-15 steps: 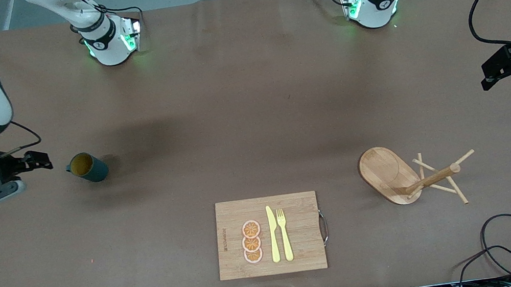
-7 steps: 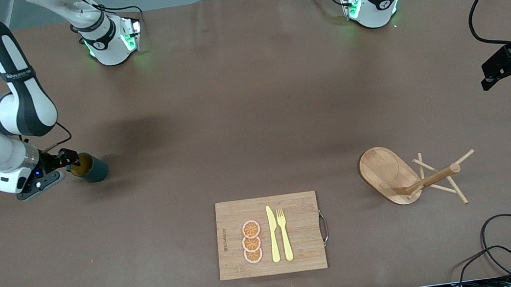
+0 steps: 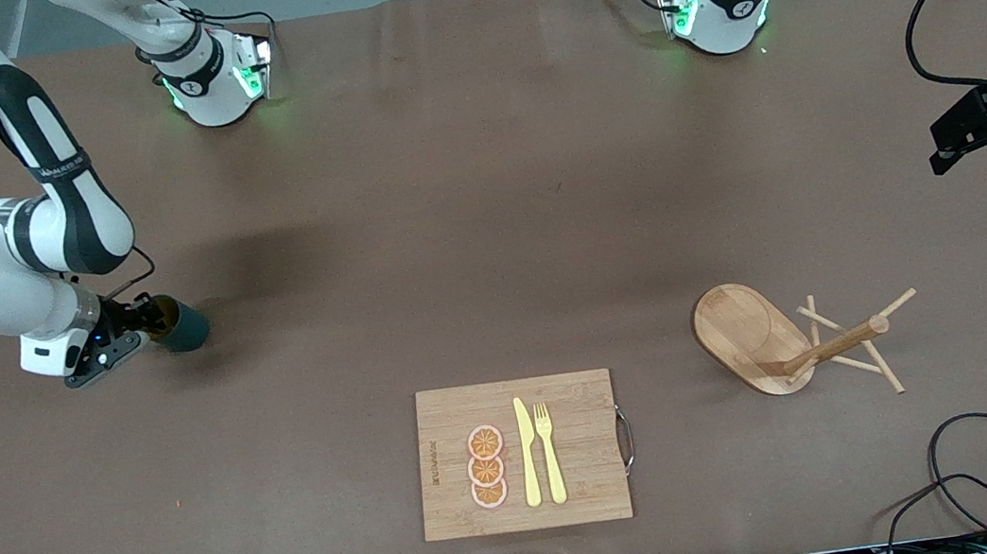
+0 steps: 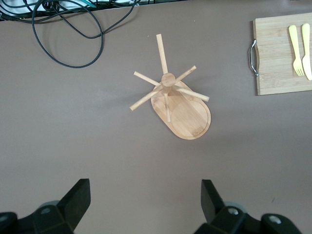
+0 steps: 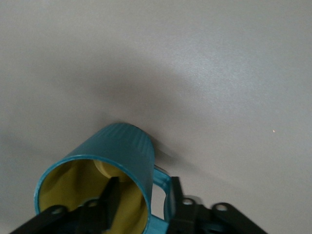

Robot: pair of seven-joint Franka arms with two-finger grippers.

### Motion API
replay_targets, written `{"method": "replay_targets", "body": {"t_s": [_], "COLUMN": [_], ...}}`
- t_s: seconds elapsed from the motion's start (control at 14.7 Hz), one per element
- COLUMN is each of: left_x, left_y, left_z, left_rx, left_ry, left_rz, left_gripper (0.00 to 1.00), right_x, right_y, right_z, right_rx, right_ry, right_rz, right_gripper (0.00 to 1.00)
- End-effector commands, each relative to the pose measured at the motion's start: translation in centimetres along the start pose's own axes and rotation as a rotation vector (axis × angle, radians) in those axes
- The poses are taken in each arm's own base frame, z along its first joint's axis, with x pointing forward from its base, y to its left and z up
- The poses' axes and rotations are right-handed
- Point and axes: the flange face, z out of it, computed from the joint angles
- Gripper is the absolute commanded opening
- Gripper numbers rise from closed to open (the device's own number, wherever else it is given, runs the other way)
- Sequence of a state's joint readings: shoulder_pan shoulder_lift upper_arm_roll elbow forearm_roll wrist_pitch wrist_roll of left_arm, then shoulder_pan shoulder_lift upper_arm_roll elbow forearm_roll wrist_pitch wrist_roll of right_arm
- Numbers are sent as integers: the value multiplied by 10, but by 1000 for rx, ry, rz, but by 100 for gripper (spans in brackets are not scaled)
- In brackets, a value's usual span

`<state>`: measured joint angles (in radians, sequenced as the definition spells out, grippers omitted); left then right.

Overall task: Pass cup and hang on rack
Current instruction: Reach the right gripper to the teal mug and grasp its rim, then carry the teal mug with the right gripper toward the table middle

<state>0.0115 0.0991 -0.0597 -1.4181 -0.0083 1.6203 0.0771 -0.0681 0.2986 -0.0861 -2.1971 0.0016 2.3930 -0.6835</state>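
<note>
The right hand (image 3: 145,325) is closing on the cup (image 3: 181,327), one finger inside its yellow mouth and one outside by the handle. The cup is standing on the desk (image 3: 486,221), well apart from the rack (image 3: 774,340). The left hand (image 3: 985,136) is waiting spread wide above the desk near the rack.

cup (image 3: 184,327): mouth end covered by the right gripper (image 3: 139,325) in the front view
left gripper (image 4: 145,201): fingertips only; body cut off at 6 o'clock
cutting board (image 4: 282,53): cropped at 3 o'clock
</note>
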Motion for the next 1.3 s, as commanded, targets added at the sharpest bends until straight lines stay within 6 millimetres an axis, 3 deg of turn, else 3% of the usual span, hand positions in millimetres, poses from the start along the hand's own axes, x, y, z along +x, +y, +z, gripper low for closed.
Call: {"method": "replay_targets", "body": {"t_s": [0.0,0.14,0.27,0.48,0.61,0.96,1.09,1.23], "left_x": [-1,-1,-1,-1,-1,-1,-1,-1], "left_y": [-3,-3,-3,-3,-3,-4,-3,-3], "left_z": [-2,-2,-2,-2,-1,-2,-2,-1], "left_rx": [5,5,5,5,5,3,5,3], "left_ry": [5,5,4,4,2,4,5,4], "left_rz": [-7,-7,-9,-5,-5,-9,-10,-13], "left_gripper": [100,100,100,100,100,100,100,100], "right_x": [-2,1,11,40,65,143,173,203], "right_y": [0,-2,-7,-49,-95,-264,-329,-381], "right_z": [-5,-13,-34,-83,-101,-133,-128,-119], "right_rx": [9,14,36,46,33,37,65,69], "right_ry": [17,14,-6,-37,-45,19,24,29], "right_rz": [-25,-12,49,194,307,582,668,742], "right_gripper": [0,0,0,0,0,0,0,0]}}
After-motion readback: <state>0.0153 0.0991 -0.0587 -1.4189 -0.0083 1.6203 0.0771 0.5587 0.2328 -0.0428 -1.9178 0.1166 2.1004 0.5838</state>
